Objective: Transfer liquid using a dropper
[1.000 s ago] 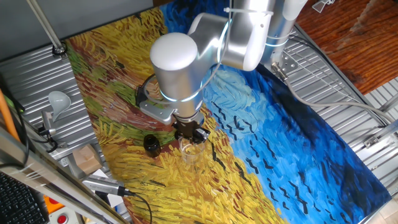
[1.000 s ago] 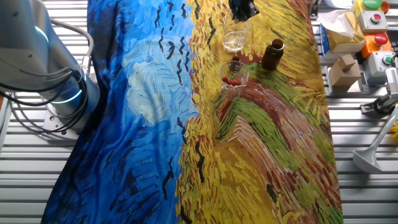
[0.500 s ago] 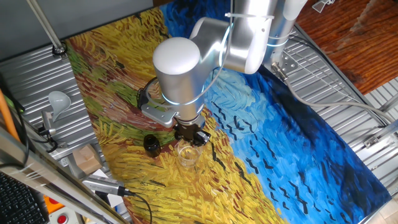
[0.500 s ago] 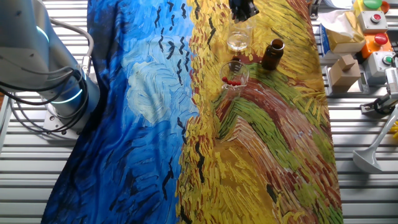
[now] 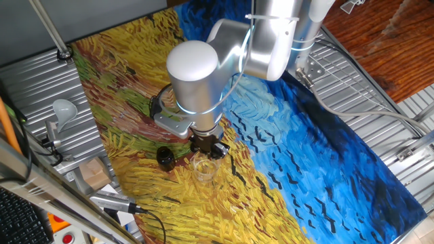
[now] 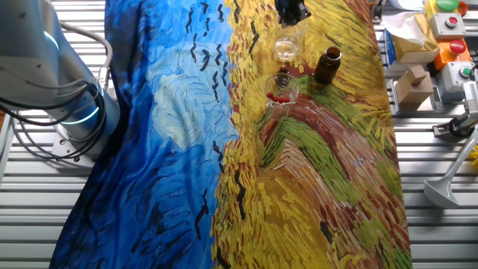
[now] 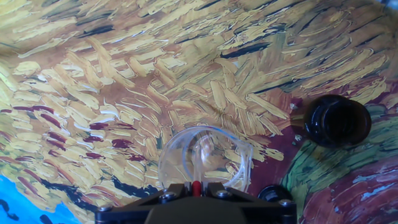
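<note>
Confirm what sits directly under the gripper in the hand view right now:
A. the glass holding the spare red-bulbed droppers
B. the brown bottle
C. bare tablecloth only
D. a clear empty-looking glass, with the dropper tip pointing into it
D. In the hand view the gripper holds the dropper, whose clear stem runs down into the round rim of the clear glass; the brown bottle stands off to one side.

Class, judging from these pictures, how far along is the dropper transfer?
Done: a dropper is picked up, pinched in the gripper. In hand: its tip hangs inside the clear glass. Left: whether liquid is being drawn or released cannot be told; the brown bottle stands open nearby.
</note>
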{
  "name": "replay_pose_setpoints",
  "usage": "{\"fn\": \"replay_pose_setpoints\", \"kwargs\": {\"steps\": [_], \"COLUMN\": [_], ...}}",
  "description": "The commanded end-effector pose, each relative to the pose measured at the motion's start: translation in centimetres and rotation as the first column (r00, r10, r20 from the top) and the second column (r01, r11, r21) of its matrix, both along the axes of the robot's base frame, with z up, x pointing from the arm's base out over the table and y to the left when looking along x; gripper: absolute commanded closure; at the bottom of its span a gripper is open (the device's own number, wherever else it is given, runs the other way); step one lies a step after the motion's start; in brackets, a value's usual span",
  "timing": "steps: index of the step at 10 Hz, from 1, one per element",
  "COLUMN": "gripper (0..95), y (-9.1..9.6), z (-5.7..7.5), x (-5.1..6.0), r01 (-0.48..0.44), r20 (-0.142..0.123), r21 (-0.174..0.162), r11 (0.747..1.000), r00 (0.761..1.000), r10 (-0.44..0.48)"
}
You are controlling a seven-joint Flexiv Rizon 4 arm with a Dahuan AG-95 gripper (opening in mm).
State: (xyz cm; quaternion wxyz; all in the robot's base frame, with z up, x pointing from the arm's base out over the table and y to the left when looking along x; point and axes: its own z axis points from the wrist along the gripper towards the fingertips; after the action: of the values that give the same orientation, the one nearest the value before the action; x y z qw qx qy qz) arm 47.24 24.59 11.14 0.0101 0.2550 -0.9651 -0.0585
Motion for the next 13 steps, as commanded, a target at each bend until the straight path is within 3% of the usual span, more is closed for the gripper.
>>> {"fn": "replay_pose_setpoints", "kwargs": {"steps": [1,2,3,13], "gripper": [95.0,95.0,76.0,76.0], "y": [0.01,-0.02,-0.05,-0.87], "z": [-0.03,-0.03,-0.01,0.33], "x": [0.01,0.0,0.0,-0.56], "r01": [0.002,0.003,0.002,-0.019], "r20": [0.004,0.005,0.006,0.014], "r21": [0.008,0.016,0.019,0.023], "r11": [1.0,1.0,1.0,1.0], "r00": [1.0,1.0,1.0,1.0], "r10": [-0.002,-0.003,-0.002,0.019]}}
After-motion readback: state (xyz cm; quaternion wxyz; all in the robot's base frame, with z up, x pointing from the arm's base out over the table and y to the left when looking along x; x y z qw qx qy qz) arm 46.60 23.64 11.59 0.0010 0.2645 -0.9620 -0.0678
